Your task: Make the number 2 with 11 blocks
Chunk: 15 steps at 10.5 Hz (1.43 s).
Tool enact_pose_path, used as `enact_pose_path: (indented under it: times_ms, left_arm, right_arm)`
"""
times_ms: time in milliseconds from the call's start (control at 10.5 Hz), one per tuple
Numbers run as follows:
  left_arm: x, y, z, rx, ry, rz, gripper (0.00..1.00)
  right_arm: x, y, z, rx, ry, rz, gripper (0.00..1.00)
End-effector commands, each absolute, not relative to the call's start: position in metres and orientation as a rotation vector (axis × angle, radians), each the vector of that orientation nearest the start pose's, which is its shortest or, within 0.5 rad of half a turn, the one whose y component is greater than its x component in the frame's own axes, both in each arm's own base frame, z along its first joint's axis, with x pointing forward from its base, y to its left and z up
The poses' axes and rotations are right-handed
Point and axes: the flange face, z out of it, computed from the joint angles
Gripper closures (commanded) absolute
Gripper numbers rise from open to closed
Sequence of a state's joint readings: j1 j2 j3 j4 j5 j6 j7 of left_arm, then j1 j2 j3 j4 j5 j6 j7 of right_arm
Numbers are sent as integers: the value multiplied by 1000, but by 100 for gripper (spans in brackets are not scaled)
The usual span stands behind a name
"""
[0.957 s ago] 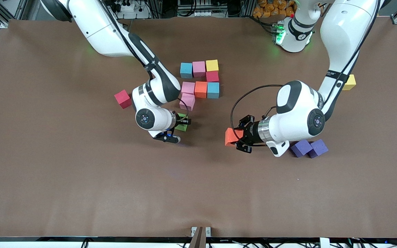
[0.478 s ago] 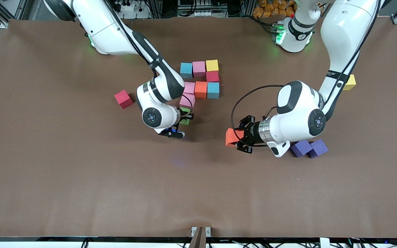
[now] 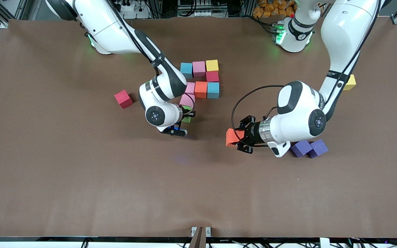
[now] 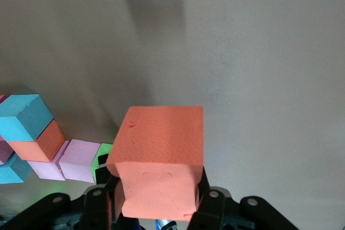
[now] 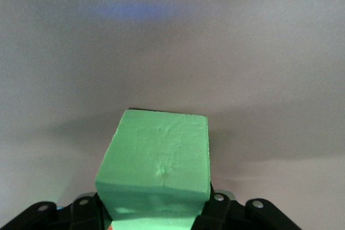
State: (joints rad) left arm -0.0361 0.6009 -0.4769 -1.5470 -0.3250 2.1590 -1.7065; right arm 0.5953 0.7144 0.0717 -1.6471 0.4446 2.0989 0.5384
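Note:
My right gripper [image 3: 184,121] is shut on a green block [image 3: 186,119] [image 5: 156,160], low over the table right beside the frontmost pink block [image 3: 187,100]. My left gripper [image 3: 237,137] is shut on an orange block [image 3: 232,136] [image 4: 159,149], over bare table toward the left arm's end. The laid blocks form a row of light blue [image 3: 186,70], pink [image 3: 199,68] and yellow [image 3: 212,65]. A red one [image 3: 212,76] sits under the yellow, then come pink [image 3: 190,86], orange [image 3: 201,89] and light blue [image 3: 213,90].
A loose red block [image 3: 122,99] lies toward the right arm's end. A yellow block [image 3: 349,82] sits by the left arm's forearm. Two purple cubes [image 3: 301,148] [image 3: 318,148] lie under the left arm's wrist.
The right arm has carried the green block farther from the front camera, up to the frontmost pink block. The left arm has stayed still with its orange block.

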Motion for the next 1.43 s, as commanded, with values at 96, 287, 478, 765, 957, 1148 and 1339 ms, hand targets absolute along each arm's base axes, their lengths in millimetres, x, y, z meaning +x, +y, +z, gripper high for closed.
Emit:
enact_pose_path:
  times_ms: [96,287,478,765,957,1148,1339]
  left_arm:
    - [629,-304,347,-2522,-2184,764,91]
    - [629,-304,347,-2522,-2184,762,91]
    - [630,-304,348,-2524,-2188,763,91]
    - [630,-305,348,-2527,-2183,759,91]
    - [629,-307,349,-2531,-2179,758,91]
    - [627,-310,349,-2536,-2169,755,91]
    - [625,-314,347,-2540,-2157,756,91]
  right_arm:
    - [496,427,161,-2895,216,677,67]
    - [499,425,162,-2895,231,672,26]
    - [503,422,163,-2888,249,670,0]
    - [525,403,173,-2846,324,654,0]
    - [539,392,181,-2771,406,665,0]
    - [542,390,194,-2699,459,724,0]
    - [545,390,201,-2676,475,722,0]
